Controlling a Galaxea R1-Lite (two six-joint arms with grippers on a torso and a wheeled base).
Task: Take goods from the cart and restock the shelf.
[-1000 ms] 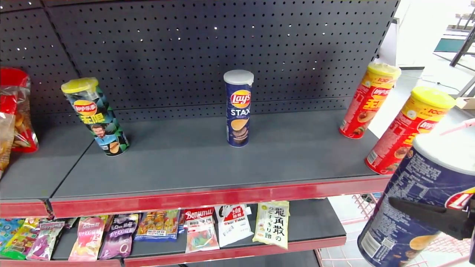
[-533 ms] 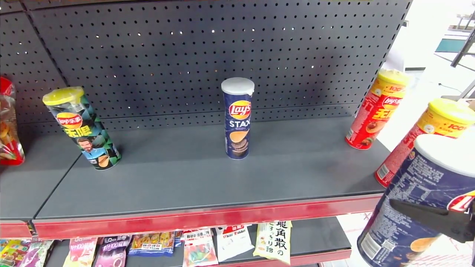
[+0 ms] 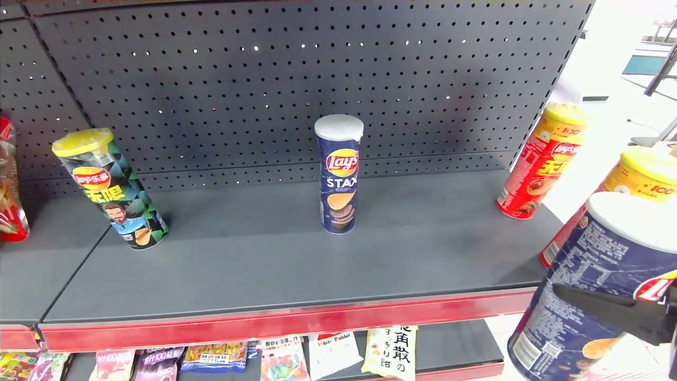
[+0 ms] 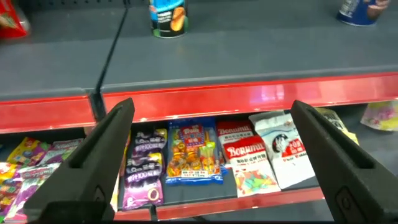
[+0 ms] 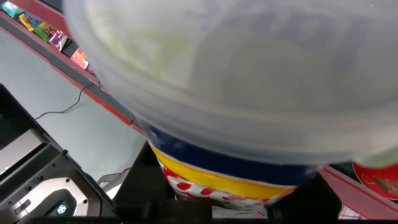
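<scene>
Off the shelf point(image 3: 296, 264)'s front right corner, apparently clear of its edge, a blue chip can point(image 3: 587, 286) sits pinched in my right claw point(image 5: 227, 186). My left claw point(image 4: 211, 162) hangs spread, facing the lower tier's snack bags point(image 4: 193, 155).

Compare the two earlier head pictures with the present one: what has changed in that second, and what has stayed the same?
The whole head view has shifted, so the camera moved, not the goods. The held blue can, clamped in the right gripper, now only looks higher against the red shelf edge. Nothing was taken hold of or let go. The standing cans on the shelf keep their places.
</scene>
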